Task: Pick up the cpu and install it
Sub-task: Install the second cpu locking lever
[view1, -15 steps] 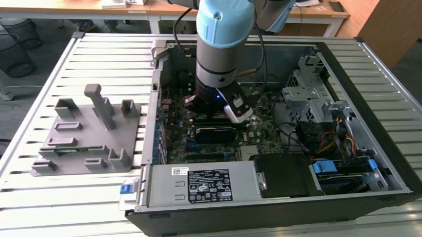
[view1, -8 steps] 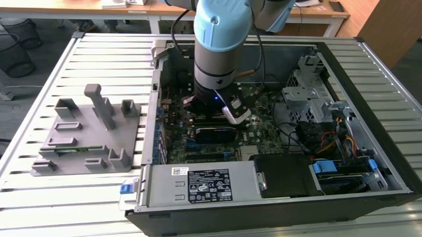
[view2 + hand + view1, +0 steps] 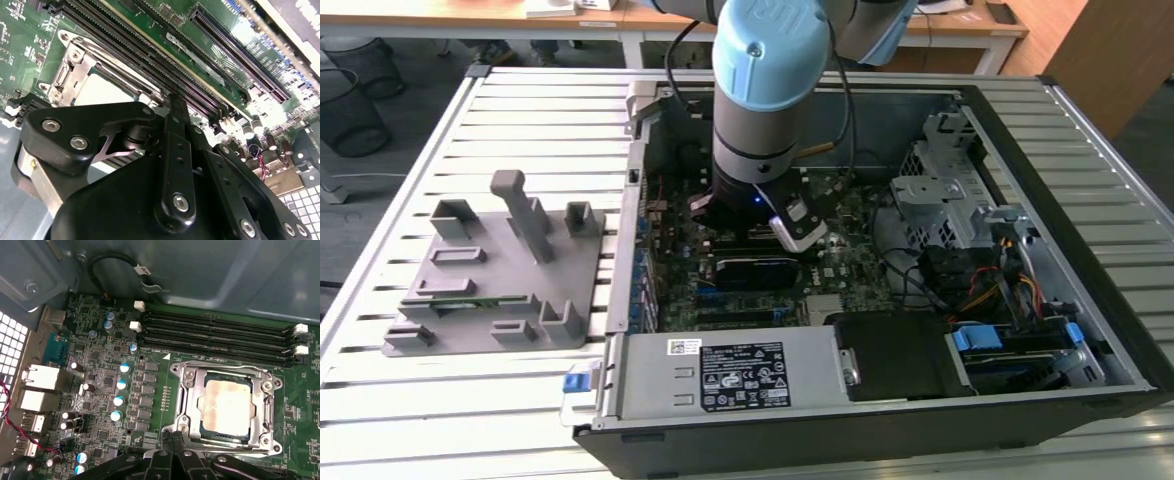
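The cpu (image 3: 225,407), a pale silvery square chip, lies flat inside the metal socket frame (image 3: 185,390) on the green motherboard. In the second wrist view the cpu (image 3: 102,87) shows partly behind the black gripper linkage. My gripper (image 3: 173,439) hovers just beside the socket's edge, shut with nothing between its fingers, and apart from the chip. In the exterior view the blue-and-grey arm (image 3: 767,90) reaches down into the open computer case and hides the socket.
Empty memory slots (image 3: 215,335) run beside the socket. The case walls (image 3: 1014,110) surround the board, with a drive cage (image 3: 947,190), cables (image 3: 987,290) and the power supply (image 3: 734,375). A grey fixture (image 3: 494,290) holding a green memory stick (image 3: 454,293) stands on the exterior view's left.
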You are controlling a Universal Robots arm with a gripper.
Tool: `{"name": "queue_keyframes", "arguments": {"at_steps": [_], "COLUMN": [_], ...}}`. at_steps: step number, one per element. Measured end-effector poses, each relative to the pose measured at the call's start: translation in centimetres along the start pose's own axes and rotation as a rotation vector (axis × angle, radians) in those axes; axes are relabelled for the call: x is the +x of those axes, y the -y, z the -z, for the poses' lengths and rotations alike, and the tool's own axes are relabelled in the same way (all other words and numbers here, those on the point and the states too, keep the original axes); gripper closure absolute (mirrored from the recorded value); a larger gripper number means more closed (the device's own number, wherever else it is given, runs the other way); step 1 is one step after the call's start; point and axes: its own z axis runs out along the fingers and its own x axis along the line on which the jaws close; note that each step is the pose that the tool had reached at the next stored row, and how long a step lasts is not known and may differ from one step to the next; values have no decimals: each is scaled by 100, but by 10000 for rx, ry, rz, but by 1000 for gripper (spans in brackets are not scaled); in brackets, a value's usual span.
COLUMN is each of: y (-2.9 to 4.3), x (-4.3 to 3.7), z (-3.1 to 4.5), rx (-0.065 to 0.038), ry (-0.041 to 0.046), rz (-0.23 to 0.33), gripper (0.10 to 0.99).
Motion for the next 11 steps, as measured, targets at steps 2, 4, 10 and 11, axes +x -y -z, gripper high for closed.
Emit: {"name": "queue_keyframes", "arguments": {"at_steps": [2,4,10,11], "y": [3,2,2,-1], "x": [2,3,16,19], "z": [-6,-18,-29,-31], "rx": [-19,-58,-83,-85], "ry": [-4,-1,-9,-9], "rz": [18,41,84,87], "gripper": [980,980,980,980]}}
